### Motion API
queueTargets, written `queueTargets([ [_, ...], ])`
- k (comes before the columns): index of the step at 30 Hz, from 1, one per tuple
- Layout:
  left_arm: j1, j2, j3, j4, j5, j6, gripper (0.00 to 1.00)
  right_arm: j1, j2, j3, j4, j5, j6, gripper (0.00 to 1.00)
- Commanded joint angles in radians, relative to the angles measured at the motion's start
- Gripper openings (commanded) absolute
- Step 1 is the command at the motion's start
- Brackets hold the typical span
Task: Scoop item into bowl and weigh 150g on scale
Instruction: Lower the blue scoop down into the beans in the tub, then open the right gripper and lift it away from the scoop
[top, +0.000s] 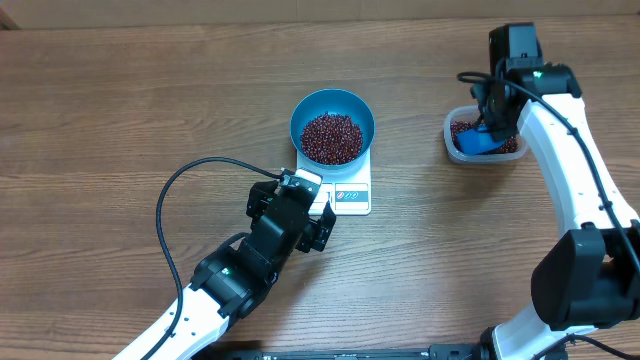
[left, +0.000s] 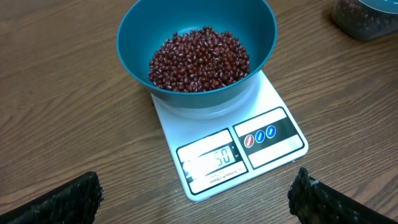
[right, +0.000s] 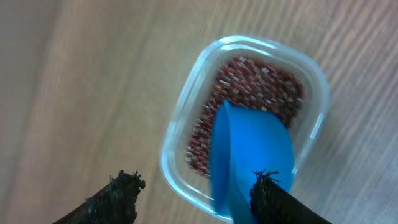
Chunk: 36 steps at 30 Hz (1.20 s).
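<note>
Beans (left: 199, 59) in bowl (left: 134, 37) on scale (left: 273, 99), filling seemingly done; scoop (right: 249, 149) in tub (right: 177, 124), 3 o'clock. Left claw (left: 196, 186) wide, right claw (right: 196, 180) half-open, both empty.

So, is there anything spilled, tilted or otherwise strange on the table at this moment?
Nothing stands out. The bowl sits upright on the scale with the beans all inside it, and no loose ones show on the table. The scoop lies in the tub, on the beans there.
</note>
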<state>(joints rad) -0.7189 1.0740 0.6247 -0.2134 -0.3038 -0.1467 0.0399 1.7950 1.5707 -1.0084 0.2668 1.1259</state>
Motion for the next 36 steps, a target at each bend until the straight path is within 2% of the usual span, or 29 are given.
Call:
queueTargets([
  [1, 0.006, 0.006, -0.008, 0.000, -0.018, 0.019, 0.99, -0.002, 0.003, -0.024, 0.002, -0.016, 0.003, 0.60],
  [13, 0.006, 0.006, -0.008, 0.001, -0.018, 0.019, 1.00, -0.009, -0.041, -0.019, -0.103, -0.025, -0.061, 0.62],
  [23, 0.006, 0.006, -0.008, 0.001, -0.018, 0.019, 0.99, -0.068, -0.215, -0.018, -0.085, -0.025, -0.109, 0.70],
  [36, 0.006, 0.006, -0.008, 0.001, -0.018, 0.019, 0.99, -0.075, -0.222, -0.022, -0.078, -0.025, -0.110, 0.81],
])
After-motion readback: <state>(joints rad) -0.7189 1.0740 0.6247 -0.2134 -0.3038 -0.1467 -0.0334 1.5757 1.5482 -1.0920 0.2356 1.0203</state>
